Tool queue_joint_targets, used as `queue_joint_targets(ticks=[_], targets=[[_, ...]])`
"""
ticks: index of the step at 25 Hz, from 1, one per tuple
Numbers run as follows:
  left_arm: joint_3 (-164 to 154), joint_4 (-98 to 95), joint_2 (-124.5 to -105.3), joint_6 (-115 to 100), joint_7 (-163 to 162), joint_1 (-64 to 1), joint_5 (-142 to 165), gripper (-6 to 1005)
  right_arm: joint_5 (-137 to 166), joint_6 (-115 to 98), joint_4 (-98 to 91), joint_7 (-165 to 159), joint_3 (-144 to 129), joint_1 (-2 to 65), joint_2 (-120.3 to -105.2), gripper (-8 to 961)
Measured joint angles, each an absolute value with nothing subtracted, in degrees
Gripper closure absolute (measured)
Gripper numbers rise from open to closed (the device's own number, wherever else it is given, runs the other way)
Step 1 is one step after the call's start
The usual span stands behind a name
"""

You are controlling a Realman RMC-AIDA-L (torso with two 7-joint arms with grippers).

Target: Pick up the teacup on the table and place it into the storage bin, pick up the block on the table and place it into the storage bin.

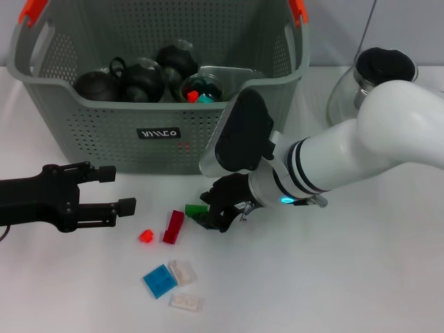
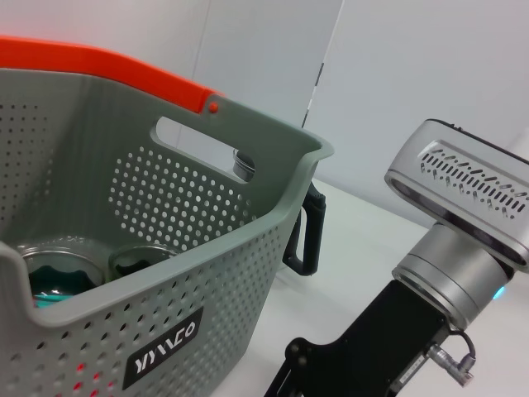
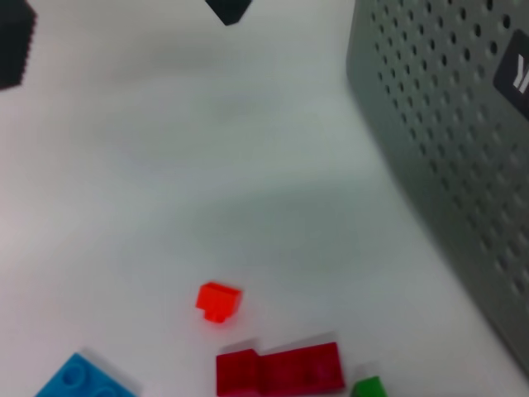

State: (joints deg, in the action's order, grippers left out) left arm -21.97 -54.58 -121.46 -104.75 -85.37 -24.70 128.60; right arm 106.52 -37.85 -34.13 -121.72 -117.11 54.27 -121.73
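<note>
The grey-green storage bin stands at the back of the table and holds several dark round teaware pieces and a glass vessel with small blocks. No teacup shows on the table. My right gripper is low over the table in front of the bin, closing, with its fingertips on either side of a small green block, which also shows in the right wrist view. My left gripper is open and empty at the left, well above the table.
Loose blocks lie in front: dark red, small red-orange, blue, two white. A glass jug with a black handle stands right of the bin. The bin wall is close to my right gripper.
</note>
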Motion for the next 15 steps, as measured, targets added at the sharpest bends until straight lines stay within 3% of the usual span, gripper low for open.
queue_joint_targets(ticks=[8, 13, 15], targets=[[-21.97, -54.54, -121.55, -104.77, -85.34, -24.60, 128.58, 157, 105.28, -36.93, -33.28, -121.68, -117.72, 54.36, -121.73, 608], [-21.97, -54.49, -121.55, -104.78, -85.34, -24.52, 128.60, 157, 102.95, -37.50, -33.02, -119.22, -117.86, 54.31, -121.72, 758], [-21.97, -54.49, -121.55, -104.91, -85.34, -24.52, 128.61, 157, 102.54, -37.76, -32.97, -118.78, -117.86, 54.26, -121.72, 759]])
